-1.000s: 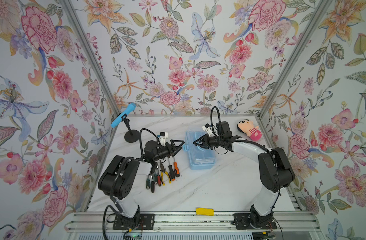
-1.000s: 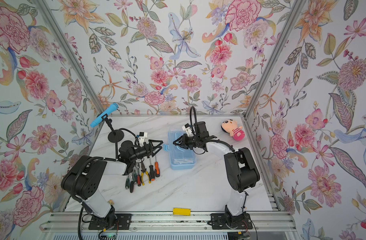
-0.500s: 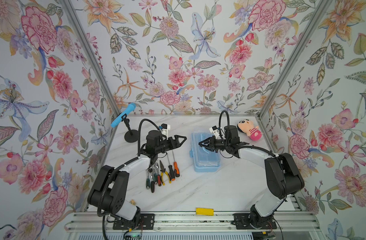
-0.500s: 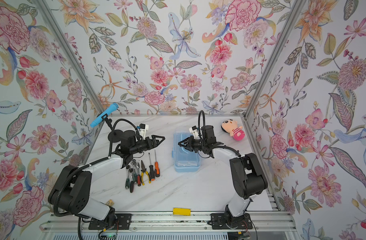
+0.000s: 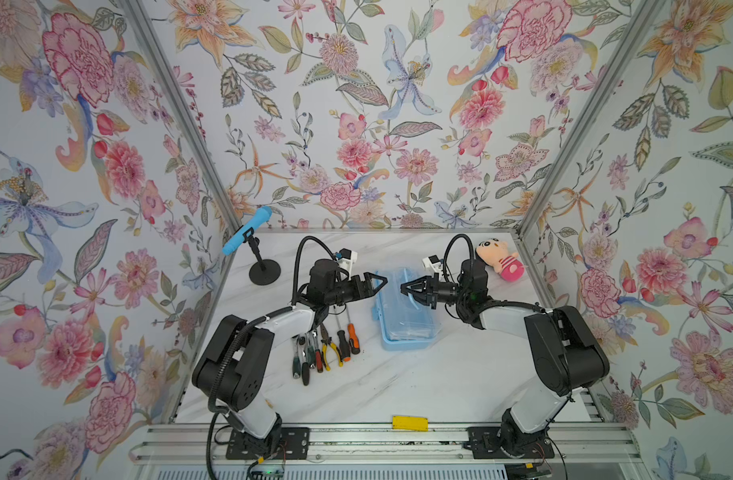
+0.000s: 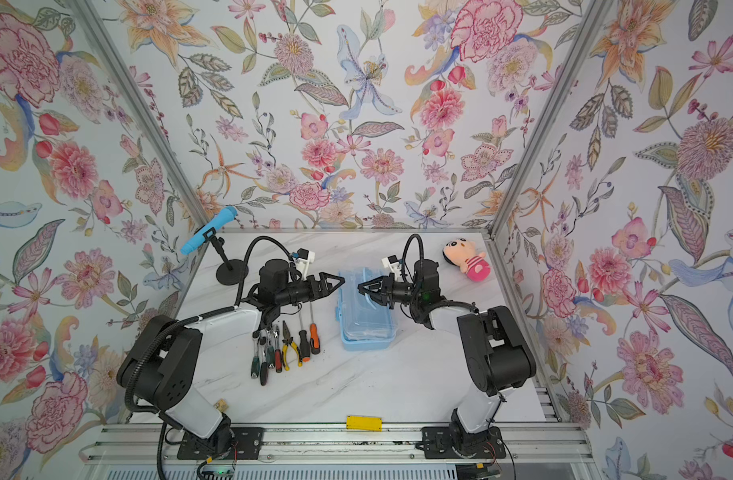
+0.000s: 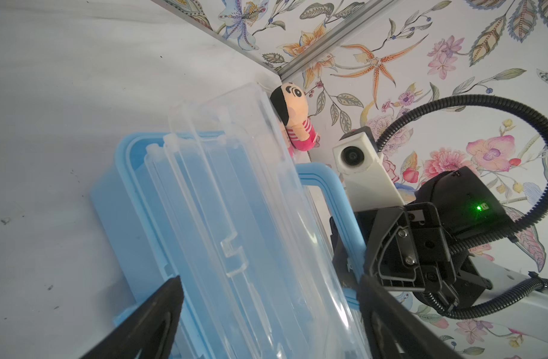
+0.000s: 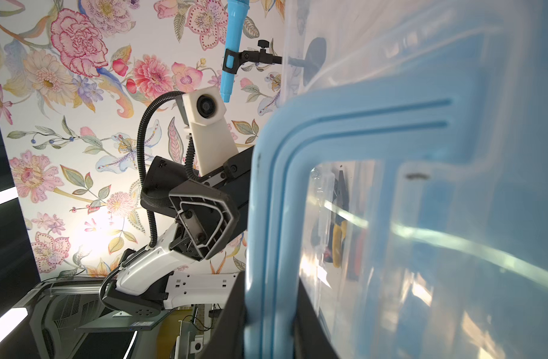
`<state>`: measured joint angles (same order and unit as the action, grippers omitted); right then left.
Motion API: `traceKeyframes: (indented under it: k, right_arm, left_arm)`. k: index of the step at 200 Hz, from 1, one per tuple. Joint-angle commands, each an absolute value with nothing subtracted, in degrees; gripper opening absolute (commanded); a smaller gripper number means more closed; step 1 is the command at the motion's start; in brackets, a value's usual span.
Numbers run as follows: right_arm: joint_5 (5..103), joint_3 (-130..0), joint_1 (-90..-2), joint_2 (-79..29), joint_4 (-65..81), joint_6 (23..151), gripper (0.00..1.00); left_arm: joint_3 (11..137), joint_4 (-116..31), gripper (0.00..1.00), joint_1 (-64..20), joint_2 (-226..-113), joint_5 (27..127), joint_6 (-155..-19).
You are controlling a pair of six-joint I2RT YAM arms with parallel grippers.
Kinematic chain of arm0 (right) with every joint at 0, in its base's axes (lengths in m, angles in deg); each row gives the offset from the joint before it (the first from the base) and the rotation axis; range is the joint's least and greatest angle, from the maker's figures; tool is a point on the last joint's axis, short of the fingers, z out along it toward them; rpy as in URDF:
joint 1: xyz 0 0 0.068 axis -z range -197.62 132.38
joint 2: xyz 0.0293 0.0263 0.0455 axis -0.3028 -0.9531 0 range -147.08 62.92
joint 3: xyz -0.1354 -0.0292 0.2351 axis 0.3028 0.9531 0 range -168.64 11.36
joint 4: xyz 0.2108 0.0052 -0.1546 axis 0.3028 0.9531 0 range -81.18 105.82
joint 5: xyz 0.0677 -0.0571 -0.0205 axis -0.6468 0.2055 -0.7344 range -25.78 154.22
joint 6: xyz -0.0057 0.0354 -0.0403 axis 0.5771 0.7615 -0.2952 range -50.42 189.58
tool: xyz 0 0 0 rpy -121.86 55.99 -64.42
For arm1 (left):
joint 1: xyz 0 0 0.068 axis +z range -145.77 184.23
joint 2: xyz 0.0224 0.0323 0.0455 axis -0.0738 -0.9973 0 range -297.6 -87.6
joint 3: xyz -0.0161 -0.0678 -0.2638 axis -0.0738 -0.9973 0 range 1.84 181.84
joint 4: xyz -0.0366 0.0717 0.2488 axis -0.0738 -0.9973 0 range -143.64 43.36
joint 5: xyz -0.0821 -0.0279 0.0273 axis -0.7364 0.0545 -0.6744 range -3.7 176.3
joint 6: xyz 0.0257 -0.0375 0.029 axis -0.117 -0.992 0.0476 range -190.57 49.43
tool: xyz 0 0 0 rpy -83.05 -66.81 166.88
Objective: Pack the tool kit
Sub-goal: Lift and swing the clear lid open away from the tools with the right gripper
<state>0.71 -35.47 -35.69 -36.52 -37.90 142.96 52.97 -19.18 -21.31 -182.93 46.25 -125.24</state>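
Where both top views take in the whole table point(image 5: 398, 386), the box point(image 5: 410, 328) sits mid-table, well apart from the walls, with bare marble open in front of it. One microphone point(image 5: 247, 230) stands in the far left corner. One doll point(image 5: 500, 262) lies in the far right corner.

Left of the box, seven tools lie in a row on the table, all outside it: four ratchets point(image 5: 306, 365), partly under the left arm, one pliers point(image 5: 329, 353) and two screwdrivers point(image 5: 352, 332). The left gripper point(image 5: 379, 283) hovers at the box's left edge. The right gripper point(image 5: 408, 287) is over its top.

Left wrist view: the left jaws are spread wide and hold nothing. The clear lid point(image 7: 235, 217) stands tilted up off the blue base.

Right wrist view: the right jaws are nearly closed, clamped on the blue handle point(image 8: 272, 217).
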Motion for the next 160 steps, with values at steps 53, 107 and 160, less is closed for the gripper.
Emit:
traceKeyframes:
  k: [53,107,160]
  right_arm:
    - [-2.5,-33.6,-35.7,-42.3,-54.4,152.7,0.00]
    - [-0.8,-36.4,-36.5,-37.9,-32.5,137.4,0.11]
    - [4.5,-42.5,-38.3,-32.1,-7.1,120.5,0.56]
  left_arm:
    - [58.0,-14.8,0.91,-23.1,-187.7,44.7,-127.0]
    - [60.3,-11.4,0.90,-24.1,-189.7,43.4,-129.6]
    - [61.0,-10.3,0.90,-24.4,-190.1,43.2,-130.3]
